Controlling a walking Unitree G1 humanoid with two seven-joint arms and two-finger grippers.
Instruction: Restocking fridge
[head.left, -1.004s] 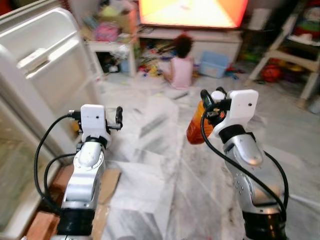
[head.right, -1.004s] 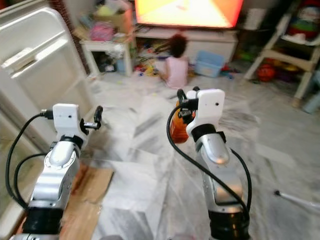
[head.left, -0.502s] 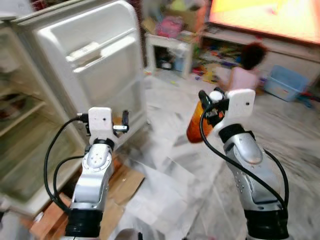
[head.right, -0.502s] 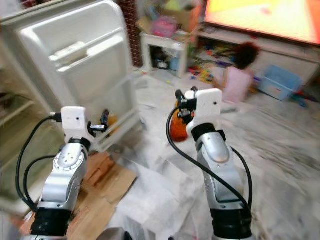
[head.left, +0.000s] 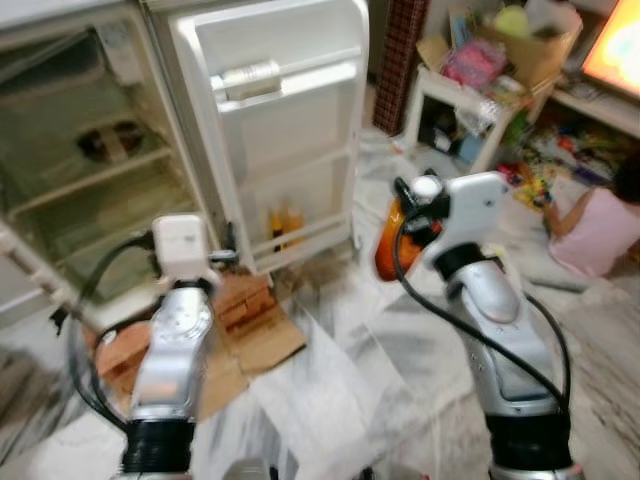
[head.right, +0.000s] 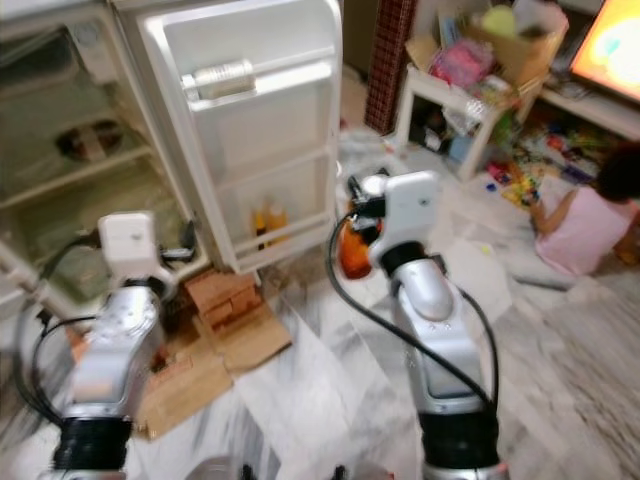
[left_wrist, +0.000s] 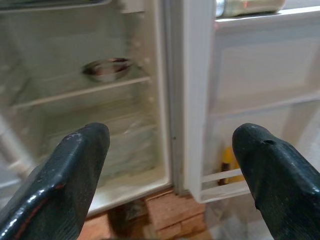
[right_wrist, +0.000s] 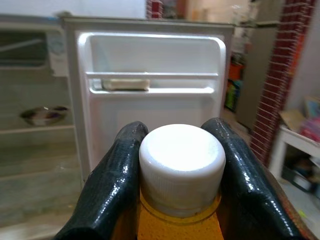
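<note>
The right pincer (right_wrist: 175, 175) stays clenched on the bottle (head.left: 389, 240), gripped below its white cap. The left pincer (left_wrist: 170, 165) hangs released. The robot has turned from the TV toward the open fridge (head.right: 90, 150) ahead, whose door (head.right: 255, 130) shelves await stocking
</note>
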